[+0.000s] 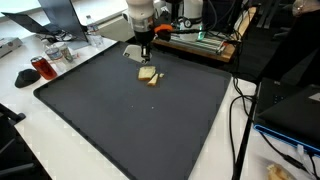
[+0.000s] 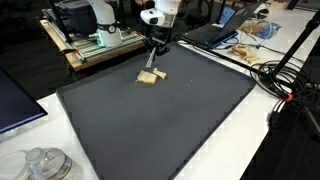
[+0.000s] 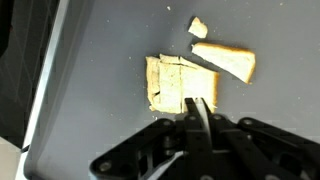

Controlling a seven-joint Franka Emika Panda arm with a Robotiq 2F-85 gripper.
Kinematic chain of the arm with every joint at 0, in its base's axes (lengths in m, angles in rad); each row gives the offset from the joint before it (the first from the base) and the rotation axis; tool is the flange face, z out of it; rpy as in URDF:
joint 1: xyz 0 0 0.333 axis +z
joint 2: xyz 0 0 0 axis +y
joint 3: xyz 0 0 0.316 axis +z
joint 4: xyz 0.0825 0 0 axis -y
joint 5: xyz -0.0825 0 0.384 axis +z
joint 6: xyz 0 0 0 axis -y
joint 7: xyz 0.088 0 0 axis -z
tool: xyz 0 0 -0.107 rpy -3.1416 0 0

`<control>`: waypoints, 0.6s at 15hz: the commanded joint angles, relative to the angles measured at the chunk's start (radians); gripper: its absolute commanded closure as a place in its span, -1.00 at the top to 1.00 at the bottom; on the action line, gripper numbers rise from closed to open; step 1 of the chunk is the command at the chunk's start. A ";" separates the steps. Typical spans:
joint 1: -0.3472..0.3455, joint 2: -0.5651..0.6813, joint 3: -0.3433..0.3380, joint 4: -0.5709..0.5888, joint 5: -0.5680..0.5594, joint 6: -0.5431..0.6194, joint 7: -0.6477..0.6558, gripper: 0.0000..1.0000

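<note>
Bread slice (image 3: 168,82) lay flat on the dark mat (image 3: 90,60), just below and ahead of the gripper (image 3: 197,112), whose jaws were clenched together, grasping something thin. A tan wedge (image 3: 226,62) lay just beyond the slice, with a small chip (image 3: 198,27) farther ahead.

Both exterior views look down on the same dark mat (image 1: 150,115) from afar, from different angles, while my wrist view stares closely down past my gripper (image 3: 197,100).
</note>
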 commanded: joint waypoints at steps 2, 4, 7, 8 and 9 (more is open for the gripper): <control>0.030 0.007 0.012 0.018 -0.180 -0.016 0.192 -0.98; 0.057 0.023 0.019 0.047 -0.315 -0.081 0.329 -0.98; 0.091 0.040 0.056 0.100 -0.443 -0.229 0.456 -0.98; 0.098 0.047 0.077 0.119 -0.456 -0.276 0.471 -0.98; 0.104 0.056 0.094 0.136 -0.470 -0.314 0.486 -0.98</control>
